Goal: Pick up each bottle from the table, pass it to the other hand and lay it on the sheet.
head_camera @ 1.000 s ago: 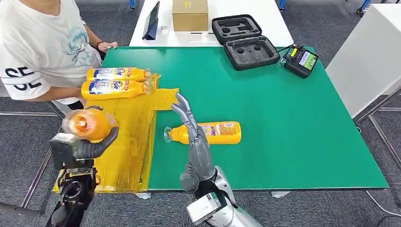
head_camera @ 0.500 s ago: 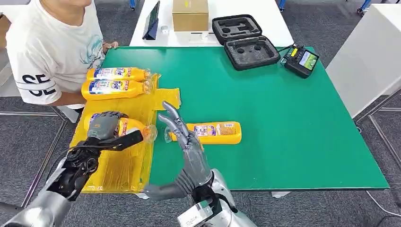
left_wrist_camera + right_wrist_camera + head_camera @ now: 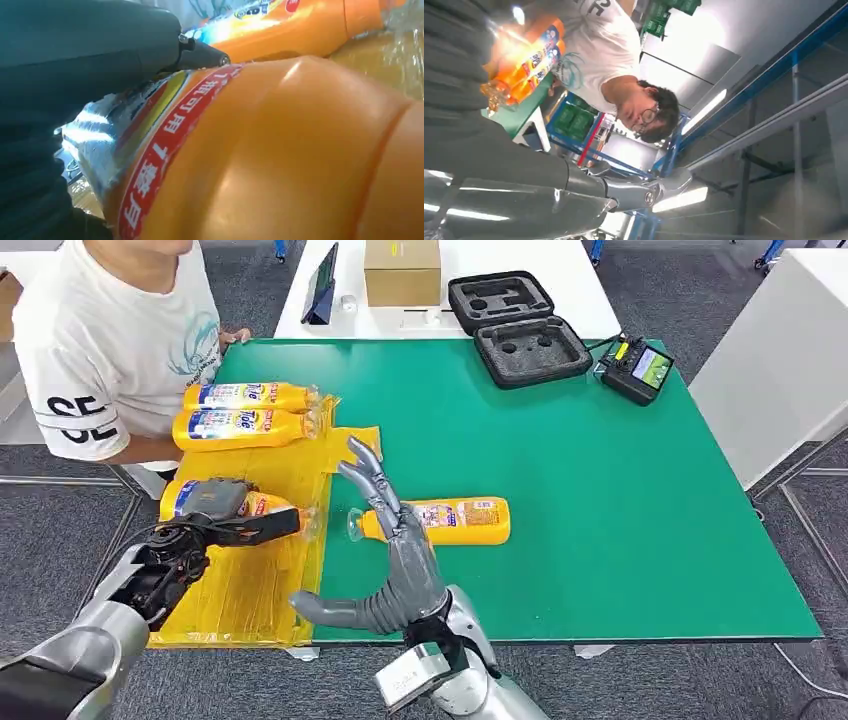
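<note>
My left hand [image 3: 215, 512] grips an orange bottle [image 3: 268, 506] that lies low over the yellow sheet [image 3: 262, 575], its clear cap pointing toward the green table. From the left wrist view the same bottle [image 3: 280, 160] is pressed close, a dark finger [image 3: 200, 54] across its label. Two more orange bottles [image 3: 245, 397] [image 3: 240, 427] lie side by side at the sheet's far end. Another orange bottle [image 3: 455, 521] lies on the green table [image 3: 600, 500], just beyond my right hand [image 3: 395, 560], which is raised with fingers spread and holds nothing.
A person in a white T-shirt [image 3: 110, 350] stands at the table's far left corner, close to the sheet. A black foam case [image 3: 520, 328], a controller [image 3: 637, 367] and a cardboard box [image 3: 402, 270] sit at the back. The table's right half is bare green.
My left hand has lowered the bottle from up in the air down to the yellow sheet and turned it flat. My right hand has stayed by the green table's bottle, thumb swung out.
</note>
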Controlling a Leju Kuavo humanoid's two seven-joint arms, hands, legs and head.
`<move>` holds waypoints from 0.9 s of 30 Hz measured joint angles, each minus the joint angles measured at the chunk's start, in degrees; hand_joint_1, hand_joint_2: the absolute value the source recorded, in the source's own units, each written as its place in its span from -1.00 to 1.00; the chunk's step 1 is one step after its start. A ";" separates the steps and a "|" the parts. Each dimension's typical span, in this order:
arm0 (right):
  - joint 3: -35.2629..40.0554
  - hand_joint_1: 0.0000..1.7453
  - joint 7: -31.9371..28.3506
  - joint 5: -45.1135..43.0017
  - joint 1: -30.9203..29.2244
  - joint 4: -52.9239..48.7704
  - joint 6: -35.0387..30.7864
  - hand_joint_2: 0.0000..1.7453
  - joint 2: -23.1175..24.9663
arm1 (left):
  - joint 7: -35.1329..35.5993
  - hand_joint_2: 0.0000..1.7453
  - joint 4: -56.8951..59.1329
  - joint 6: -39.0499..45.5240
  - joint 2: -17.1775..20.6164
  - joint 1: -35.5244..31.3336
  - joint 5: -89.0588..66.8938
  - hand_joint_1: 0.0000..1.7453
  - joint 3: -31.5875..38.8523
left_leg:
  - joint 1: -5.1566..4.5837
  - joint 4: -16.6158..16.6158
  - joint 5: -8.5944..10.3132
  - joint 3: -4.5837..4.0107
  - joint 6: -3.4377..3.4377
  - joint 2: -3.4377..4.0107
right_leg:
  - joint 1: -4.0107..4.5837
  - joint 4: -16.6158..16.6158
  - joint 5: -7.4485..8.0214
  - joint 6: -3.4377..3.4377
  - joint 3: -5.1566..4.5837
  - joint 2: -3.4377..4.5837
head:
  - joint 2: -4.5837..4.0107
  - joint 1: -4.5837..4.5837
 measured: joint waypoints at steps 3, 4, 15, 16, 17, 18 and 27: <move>-0.09 -1.00 -0.26 -0.74 -0.07 0.57 0.02 1.00 0.00 | 0.00 1.00 1.38 -1.53 -0.15 -0.80 -0.02 1.00 -0.09 | 0.00 0.00 0.00 0.00 0.00 0.00 | 0.00 0.00 0.00 0.00 0.01 0.00 | 0.00 0.00; -0.09 -1.00 -0.31 -0.94 -0.09 0.74 0.02 1.00 0.00 | -0.13 1.00 1.72 -2.48 -0.20 -0.99 0.04 1.00 -0.15 | 0.00 0.00 -0.01 0.00 0.00 0.00 | 0.00 0.00 0.00 0.00 0.01 0.00 | 0.00 -0.02; -0.11 -1.00 -0.68 -2.05 -0.92 2.54 0.46 1.00 -0.02 | -2.78 1.00 4.02 -6.23 -0.46 -2.44 0.83 -1.00 -0.59 | -0.01 -0.01 -0.01 0.16 0.00 0.00 | 0.00 0.00 0.00 0.00 0.17 0.00 | 0.00 -0.02; -0.11 -1.00 -0.66 -2.19 -1.06 2.67 0.50 1.00 -0.02 | -2.89 -1.00 4.20 -6.56 -0.52 -2.45 1.23 -1.00 -0.61 | -0.01 -0.01 -0.01 0.18 0.00 0.00 | 0.00 0.00 0.00 0.00 0.19 0.00 | 0.00 -0.02; -0.11 -1.00 -0.63 -2.27 -1.20 2.78 0.52 1.00 -0.02 | -3.15 -1.00 4.35 -7.13 -0.61 -2.42 2.01 -1.00 -0.59 | -0.01 -0.02 -0.01 0.21 0.00 -0.02 | 0.00 0.00 -0.01 0.00 0.23 0.00 | 0.00 -0.02; -0.11 -1.00 -0.61 -2.40 -1.25 2.91 0.52 1.00 -0.02 | -3.62 -1.00 4.43 -7.71 -0.70 -2.39 3.03 -1.00 -0.57 | -0.01 -0.02 -0.01 0.22 0.00 -0.03 | 0.00 0.00 -0.01 0.00 0.26 -0.02 | 0.00 -0.04; -0.11 -1.00 -0.70 -4.08 -0.49 4.20 0.11 1.00 -1.11 | -10.75 -1.00 4.72 -19.29 -0.63 -1.89 18.13 -1.00 4.58 | -0.02 -0.05 -0.07 0.68 0.01 -0.11 | -0.03 -0.03 -0.11 0.03 0.76 -0.09 | 0.00 -0.02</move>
